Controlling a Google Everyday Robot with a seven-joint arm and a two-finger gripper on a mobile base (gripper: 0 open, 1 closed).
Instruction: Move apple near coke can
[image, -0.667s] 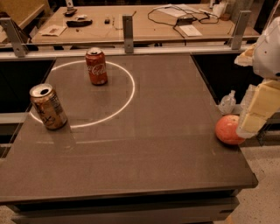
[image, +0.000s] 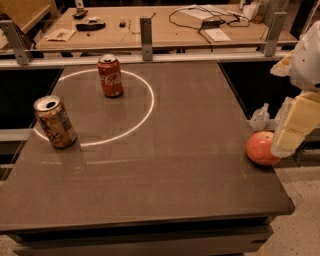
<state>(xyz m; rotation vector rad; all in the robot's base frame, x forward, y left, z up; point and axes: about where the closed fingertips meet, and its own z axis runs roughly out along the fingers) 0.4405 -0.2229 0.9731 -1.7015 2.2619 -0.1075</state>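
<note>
The apple, orange-red with a paler patch, sits at the right edge of the dark table. My gripper comes in from the right and hangs open well above the table, its pale yellow part overlapping the apple in the view but not touching the fruit. The coke can, red with white script and a silver top, stands upright at the far left of the table, inside a white circle line. The apple is far from the coke can, across the table's width.
A tan-gold can with dark markings stands at the left, on the circle line. A metal rail runs along the table's far edge, with a cluttered wooden desk behind it. The floor drops off to the right of the apple.
</note>
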